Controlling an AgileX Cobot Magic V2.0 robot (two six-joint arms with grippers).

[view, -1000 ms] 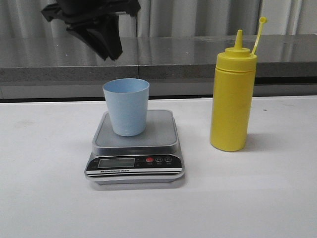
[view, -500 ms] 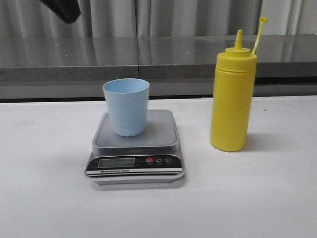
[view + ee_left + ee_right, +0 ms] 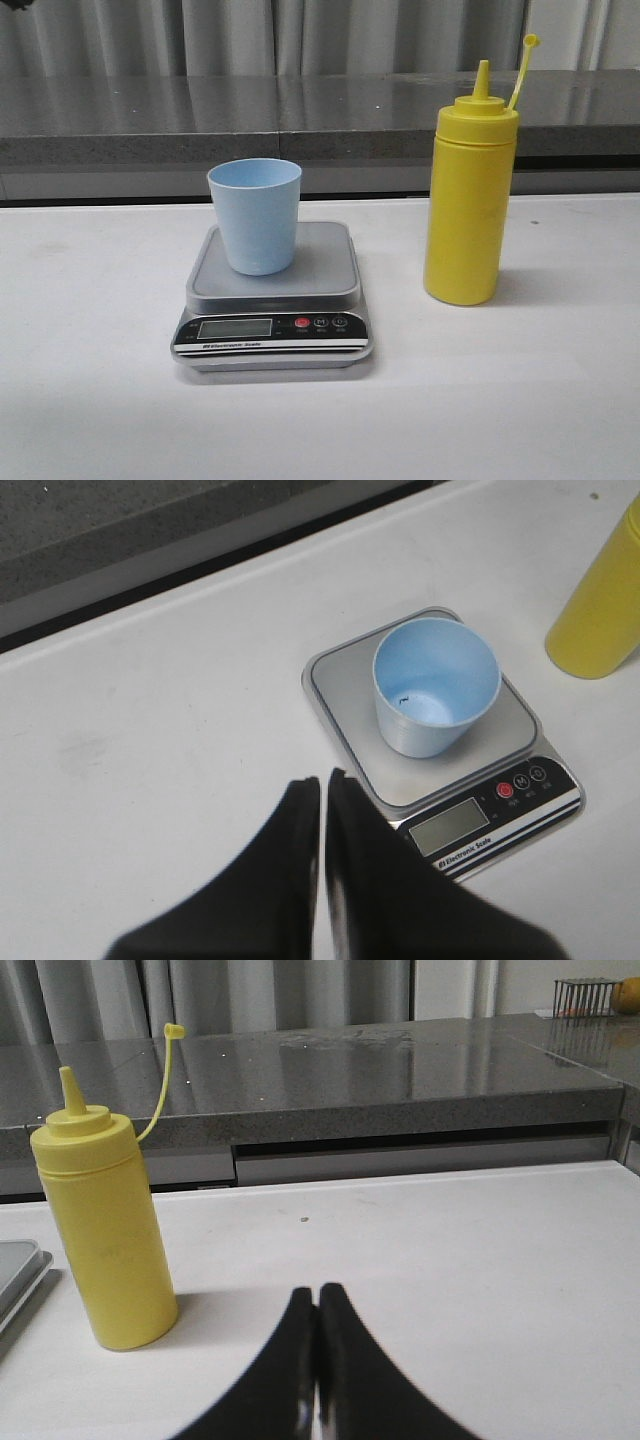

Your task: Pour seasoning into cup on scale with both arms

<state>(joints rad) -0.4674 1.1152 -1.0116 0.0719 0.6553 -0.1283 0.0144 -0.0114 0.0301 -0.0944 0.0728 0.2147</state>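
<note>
Cup [image 3: 255,215] placement looks finished from my station: the pale blue tumbler stands upright and empty on the platform of the scale [image 3: 320,270], toward its rear left part, with nothing touching it. I judge the step in hand to be the reach for the seasoning [image 3: 470,195], since the yellow bottle stands upright on the white table [image 3: 90,380] to the right of the scale, near it but not touching, ungripped, nozzle bare and its cap hanging off on the raised strap. From its wrist camera I see the left gripper [image 3: 322,790] with both fingers pressed together and holding nothing, high above the table on the near left side of the scale. The right gripper [image 3: 318,1300] likewise has its fingers together and empty, low over the table and well apart from the bottle. My assessment of the next move: the right arm must part its fingers, close on the bottle's body at mid-height, lift it, carry it over the cup and tip the nozzle down; the left arm may be needed to steady the cup or squeeze. Legible writing: the scale's black front panel reads roughly "Electronic Scale"; button legends are too small to read, and the display looks blank.
</note>
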